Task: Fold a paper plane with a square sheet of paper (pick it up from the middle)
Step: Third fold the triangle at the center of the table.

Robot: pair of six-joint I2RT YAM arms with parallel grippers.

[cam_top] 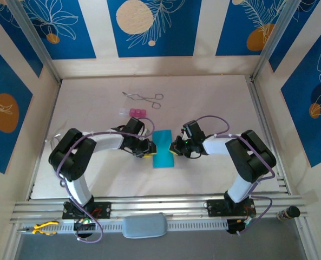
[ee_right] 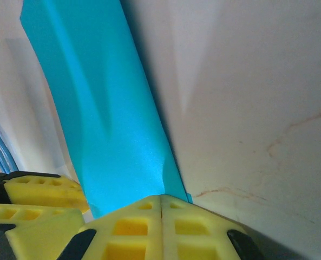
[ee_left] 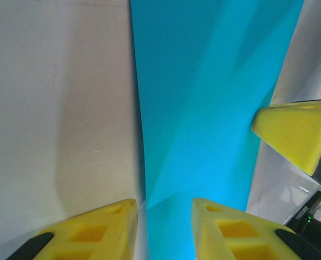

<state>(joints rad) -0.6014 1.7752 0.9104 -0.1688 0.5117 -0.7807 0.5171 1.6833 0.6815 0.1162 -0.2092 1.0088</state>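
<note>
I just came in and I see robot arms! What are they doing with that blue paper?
Two robot arms are folding a cyan-blue sheet of paper in the middle of the table. It looks like a folded strip, not a plane yet. The right gripper is shut, pinching one edge. The left gripper is open, with the other edge between its fingers.
</note>
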